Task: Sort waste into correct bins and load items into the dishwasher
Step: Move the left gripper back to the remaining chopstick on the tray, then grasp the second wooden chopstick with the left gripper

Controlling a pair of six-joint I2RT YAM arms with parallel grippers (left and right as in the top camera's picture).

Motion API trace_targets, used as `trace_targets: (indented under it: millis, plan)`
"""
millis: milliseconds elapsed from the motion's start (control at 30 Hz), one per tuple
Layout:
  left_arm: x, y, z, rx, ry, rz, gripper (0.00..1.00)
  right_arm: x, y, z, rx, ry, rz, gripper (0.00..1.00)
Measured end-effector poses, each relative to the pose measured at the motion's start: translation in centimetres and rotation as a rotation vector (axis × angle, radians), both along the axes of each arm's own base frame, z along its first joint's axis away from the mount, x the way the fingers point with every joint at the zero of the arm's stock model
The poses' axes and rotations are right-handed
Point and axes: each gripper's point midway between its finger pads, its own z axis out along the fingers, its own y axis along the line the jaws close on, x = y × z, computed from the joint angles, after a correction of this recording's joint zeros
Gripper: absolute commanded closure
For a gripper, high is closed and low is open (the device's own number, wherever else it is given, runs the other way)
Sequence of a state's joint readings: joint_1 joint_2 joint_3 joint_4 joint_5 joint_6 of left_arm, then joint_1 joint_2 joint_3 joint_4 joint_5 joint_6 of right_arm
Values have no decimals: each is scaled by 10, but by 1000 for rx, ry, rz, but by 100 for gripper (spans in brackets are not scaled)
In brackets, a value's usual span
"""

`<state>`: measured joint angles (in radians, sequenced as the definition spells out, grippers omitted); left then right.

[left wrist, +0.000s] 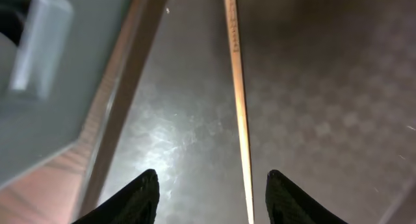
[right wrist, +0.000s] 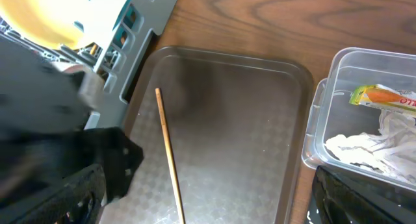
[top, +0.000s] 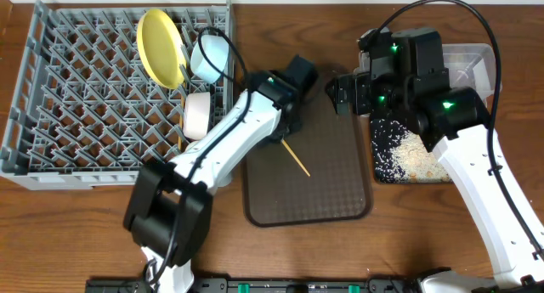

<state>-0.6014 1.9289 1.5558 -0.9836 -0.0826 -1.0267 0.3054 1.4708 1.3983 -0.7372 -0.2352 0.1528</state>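
Chopstick (top: 296, 159) looks like the last thing left out. On the left, the grey rack (top: 85, 98) holds the yellow plate (top: 160, 47), blue bowl (top: 210, 57) and white bowl (top: 197, 115). They stand on edge between the pegs so they don't tip.

Next, the left gripper (left wrist: 212, 188) hangs low over the brown tray (top: 331, 191). Its jaws are part open, one on each side of the chopstick, ready to pinch. It is thin, pale wood, lying flat and slanted.

The right gripper (right wrist: 218, 198) is wide open and holds nothing. Far right, the clear tub (right wrist: 318, 120) keeps the wrapper (right wrist: 383, 97) and tissue (right wrist: 364, 146). The black tray (top: 375, 161) keeps the rice (top: 421, 161).
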Motion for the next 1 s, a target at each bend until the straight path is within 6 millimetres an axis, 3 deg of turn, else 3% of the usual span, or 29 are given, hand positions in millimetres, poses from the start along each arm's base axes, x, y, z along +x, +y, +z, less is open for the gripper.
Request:
trace_targets:
  millis: [133,333,600,733,900,1000]
  plan:
    - [-1,-4,-21,-14,30,25,46,0,0,0,0,0,0,1]
    - [2,-11,-37,-30,45,41,46,0,0,0,0,0,0,1]
    - [0,-27,-79,-74,127,38,48,0,0,0,0,0,0,1]
    - [-1,-29,-81,-81,138,37,48,0,0,0,0,0,0,1]
    - [-3,-30,-81,-92,147,40,63,0,0,0,0,0,0,1]
    - [-5,-30,-81,-93,158,39,66,0,0,0,0,0,0,1]
